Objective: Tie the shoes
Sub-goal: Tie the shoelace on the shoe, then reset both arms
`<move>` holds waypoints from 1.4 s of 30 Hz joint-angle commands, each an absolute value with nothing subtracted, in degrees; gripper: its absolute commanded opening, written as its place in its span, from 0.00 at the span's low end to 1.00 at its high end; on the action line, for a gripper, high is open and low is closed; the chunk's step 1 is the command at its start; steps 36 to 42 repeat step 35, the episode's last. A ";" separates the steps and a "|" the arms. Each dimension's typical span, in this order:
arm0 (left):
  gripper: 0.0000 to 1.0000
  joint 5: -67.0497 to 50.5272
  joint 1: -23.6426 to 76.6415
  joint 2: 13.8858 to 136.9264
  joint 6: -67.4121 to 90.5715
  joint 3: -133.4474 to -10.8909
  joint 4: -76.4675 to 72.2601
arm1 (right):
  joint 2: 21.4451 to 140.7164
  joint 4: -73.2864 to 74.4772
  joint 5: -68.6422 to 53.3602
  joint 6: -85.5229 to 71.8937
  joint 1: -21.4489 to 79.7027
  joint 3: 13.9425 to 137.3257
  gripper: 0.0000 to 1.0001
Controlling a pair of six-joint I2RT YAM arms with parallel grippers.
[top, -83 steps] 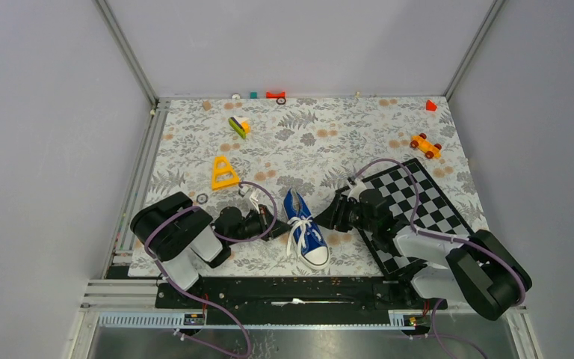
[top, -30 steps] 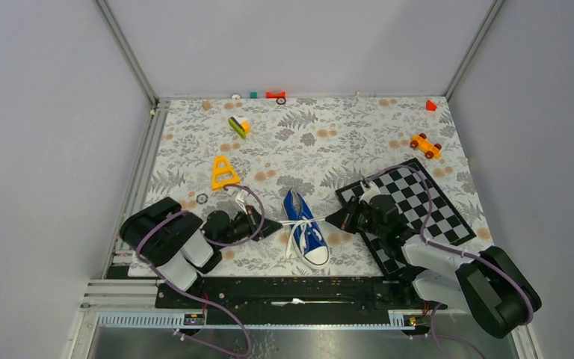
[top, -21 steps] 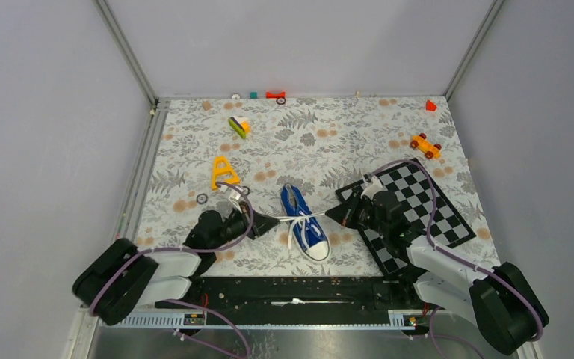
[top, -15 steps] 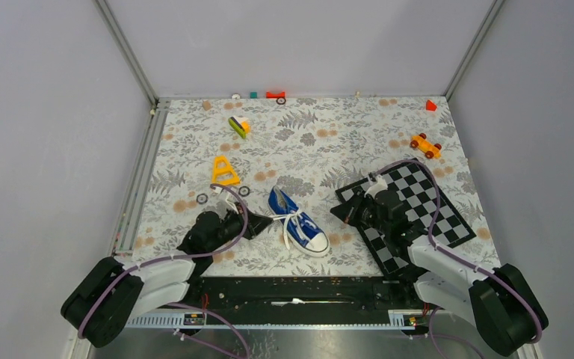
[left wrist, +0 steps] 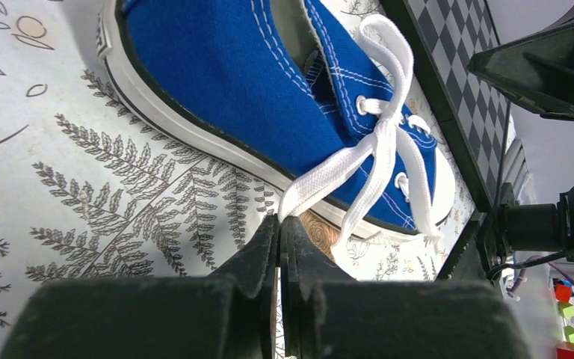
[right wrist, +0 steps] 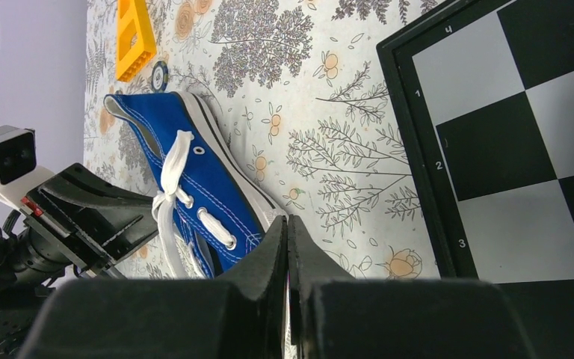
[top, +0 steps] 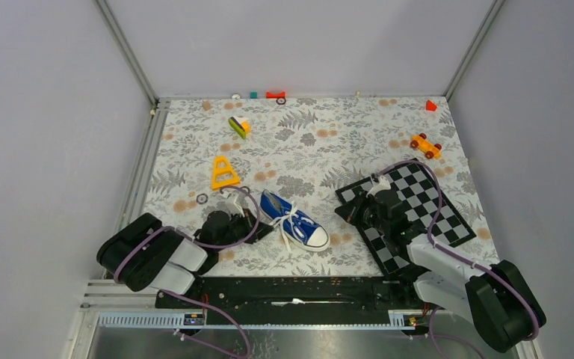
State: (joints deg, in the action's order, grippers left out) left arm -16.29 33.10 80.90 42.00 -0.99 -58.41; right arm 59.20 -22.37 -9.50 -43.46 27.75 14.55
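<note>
I see the small blue canvas sneaker with white rubber sole [top: 293,229] standing on the grey floral table cover [top: 321,142], close to the cover's near edge. Its heel points far-left and its white toe cap near-right. It is between my two tools.

The left gripper [left wrist: 279,223] has its jaws pressed together, low over the cover, just beside the sole. One white lace [left wrist: 344,168] runs from the crossing on the tongue down to the fingertips. I cannot tell if it is pinched there. The right gripper [right wrist: 287,224] is also closed with nothing between the jaws. It hangs over the cover, between the toe side of the sneaker and the black border of the black-and-white chessboard [right wrist: 508,149].

Behind the sneaker, the middle of the cover is open. The yellow plastic triangle [top: 224,173] lies near the heel, on its far-left side, and the orange toy car [top: 425,145] is well apart, near the right edge. Grey walls close the left, right and far sides.

On the chessboard border I read the digits 1, 2 and 3.
</note>
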 commanded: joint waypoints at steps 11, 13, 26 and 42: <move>0.91 -13.65 32.85 59.19 39.43 -6.46 -34.04 | 55.35 -16.91 -13.51 -35.69 27.56 20.51 0.62; 0.99 -8.99 32.87 48.07 36.84 -9.07 -19.26 | 53.13 -10.89 -11.56 -33.48 27.56 22.97 0.68; 0.99 10.48 34.54 16.88 45.89 -22.69 23.17 | 41.39 39.36 29.32 -26.33 27.59 45.13 1.00; 0.99 10.65 34.54 19.91 44.77 -30.46 31.28 | 34.55 39.80 31.41 -28.30 27.56 41.72 0.99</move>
